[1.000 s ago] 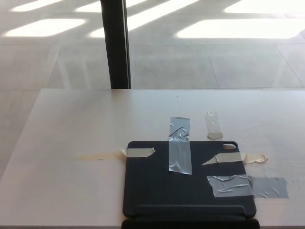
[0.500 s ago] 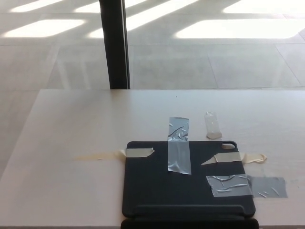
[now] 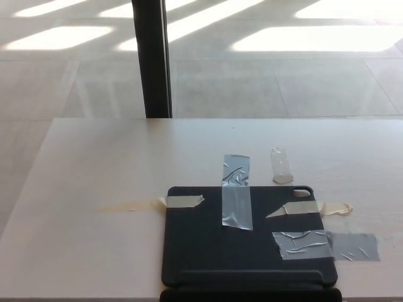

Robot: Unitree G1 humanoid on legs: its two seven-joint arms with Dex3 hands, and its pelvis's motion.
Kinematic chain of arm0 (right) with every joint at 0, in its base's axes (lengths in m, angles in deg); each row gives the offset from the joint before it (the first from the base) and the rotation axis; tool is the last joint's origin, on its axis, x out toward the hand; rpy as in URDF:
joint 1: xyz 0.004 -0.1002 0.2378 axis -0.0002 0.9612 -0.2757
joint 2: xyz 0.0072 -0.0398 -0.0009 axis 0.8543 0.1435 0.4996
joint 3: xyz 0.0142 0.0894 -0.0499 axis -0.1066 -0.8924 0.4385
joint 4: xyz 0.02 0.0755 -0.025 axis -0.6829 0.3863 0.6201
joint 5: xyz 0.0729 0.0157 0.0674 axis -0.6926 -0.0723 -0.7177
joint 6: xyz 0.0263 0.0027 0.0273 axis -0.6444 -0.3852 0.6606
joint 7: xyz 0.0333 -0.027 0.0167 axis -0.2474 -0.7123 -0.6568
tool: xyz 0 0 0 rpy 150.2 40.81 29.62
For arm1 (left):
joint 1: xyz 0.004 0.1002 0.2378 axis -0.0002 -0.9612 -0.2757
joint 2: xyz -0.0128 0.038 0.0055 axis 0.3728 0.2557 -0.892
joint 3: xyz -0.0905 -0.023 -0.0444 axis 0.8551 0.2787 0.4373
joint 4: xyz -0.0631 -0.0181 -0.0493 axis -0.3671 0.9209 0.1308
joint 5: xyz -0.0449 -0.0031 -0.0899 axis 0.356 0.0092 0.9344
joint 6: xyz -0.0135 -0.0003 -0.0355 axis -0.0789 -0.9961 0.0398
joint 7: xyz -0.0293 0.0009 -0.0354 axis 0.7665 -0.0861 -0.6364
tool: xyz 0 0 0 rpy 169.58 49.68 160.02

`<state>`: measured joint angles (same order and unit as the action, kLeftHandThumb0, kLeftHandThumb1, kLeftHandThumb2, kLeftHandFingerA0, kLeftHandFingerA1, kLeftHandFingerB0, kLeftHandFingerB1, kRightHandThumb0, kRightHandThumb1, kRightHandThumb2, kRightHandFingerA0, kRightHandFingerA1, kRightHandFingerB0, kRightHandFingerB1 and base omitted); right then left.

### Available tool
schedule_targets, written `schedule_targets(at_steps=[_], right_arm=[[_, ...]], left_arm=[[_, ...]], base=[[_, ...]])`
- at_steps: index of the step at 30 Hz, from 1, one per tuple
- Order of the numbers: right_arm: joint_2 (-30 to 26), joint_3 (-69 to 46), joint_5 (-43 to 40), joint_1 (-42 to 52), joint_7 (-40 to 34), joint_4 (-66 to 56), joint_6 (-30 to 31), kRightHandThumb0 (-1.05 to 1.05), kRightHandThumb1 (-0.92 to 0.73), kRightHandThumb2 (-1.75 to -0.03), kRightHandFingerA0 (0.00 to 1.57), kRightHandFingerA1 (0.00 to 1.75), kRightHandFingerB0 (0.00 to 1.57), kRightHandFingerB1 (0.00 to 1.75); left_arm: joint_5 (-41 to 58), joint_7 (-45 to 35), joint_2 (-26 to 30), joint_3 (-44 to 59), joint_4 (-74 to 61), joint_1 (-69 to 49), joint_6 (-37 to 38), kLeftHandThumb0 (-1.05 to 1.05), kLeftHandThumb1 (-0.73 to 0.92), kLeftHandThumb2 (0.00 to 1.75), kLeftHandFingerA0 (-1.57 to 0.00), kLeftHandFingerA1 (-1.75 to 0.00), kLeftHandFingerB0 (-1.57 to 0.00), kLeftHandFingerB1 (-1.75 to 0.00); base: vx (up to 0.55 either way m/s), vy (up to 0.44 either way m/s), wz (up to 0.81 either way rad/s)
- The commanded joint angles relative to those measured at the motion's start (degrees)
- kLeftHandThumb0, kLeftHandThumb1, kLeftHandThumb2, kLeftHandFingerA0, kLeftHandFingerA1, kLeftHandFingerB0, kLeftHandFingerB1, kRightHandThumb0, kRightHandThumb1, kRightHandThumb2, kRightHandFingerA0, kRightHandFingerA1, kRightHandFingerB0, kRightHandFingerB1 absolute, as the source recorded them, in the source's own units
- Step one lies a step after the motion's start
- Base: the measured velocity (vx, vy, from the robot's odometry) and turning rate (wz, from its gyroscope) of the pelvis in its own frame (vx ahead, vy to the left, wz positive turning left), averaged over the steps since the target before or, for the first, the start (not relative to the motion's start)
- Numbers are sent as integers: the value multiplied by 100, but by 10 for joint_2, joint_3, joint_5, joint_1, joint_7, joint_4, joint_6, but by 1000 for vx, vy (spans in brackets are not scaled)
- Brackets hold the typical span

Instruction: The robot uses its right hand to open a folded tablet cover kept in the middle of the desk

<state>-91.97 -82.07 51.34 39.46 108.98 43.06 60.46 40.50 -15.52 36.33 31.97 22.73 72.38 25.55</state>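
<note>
Head view, and nearest the camera a dark strip [image 3: 250,294] pokes in at the very bottom edge, just under the tablet cover's near edge; what it belongs to I cannot tell. Right above it lies the tablet cover [image 3: 208,245], dark, flat and open on the pale desk [image 3: 94,163], near the front edge and a touch right of centre. Tape pins it down: a grey strip [image 3: 302,244] across its right corner running onto the desk, two beige pieces, one at the left [image 3: 182,201] and one at the right [image 3: 308,208], and a grey strip [image 3: 237,200] over the far edge. Just beyond sits a small clear piece of tape [image 3: 281,165] on bare desk, and farther off a black post [image 3: 152,60] stands on the sunlit floor. Neither robot hand shows, so I cannot say how far open the fingers are or whether they hold anything. The cover lies open. Against the picture a second ago the whole scene sits a shade to the left, so the camera has shifted; the cover and tapes keep their places on the desk.
</note>
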Motion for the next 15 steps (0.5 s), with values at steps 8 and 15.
schedule_targets(at_steps=[8, 15], right_arm=[[62, -92, -182, -20, -76, 149, -102, -76, -67, -60, 59, 54, 25, 39], [62, -50, -174, -16, -89, 173, -138, -79, -68, -61, 53, 55, 29, 40]], left_arm=[[22, -5, 11, 9, 14, -6, -25, -73, 61, 58, -82, -78, -65, -69], [31, -14, 12, 19, 16, -2, -36, -72, 64, 59, -78, -79, -62, -68]], base=[[0, 0, 0], [0, 0, 0]])
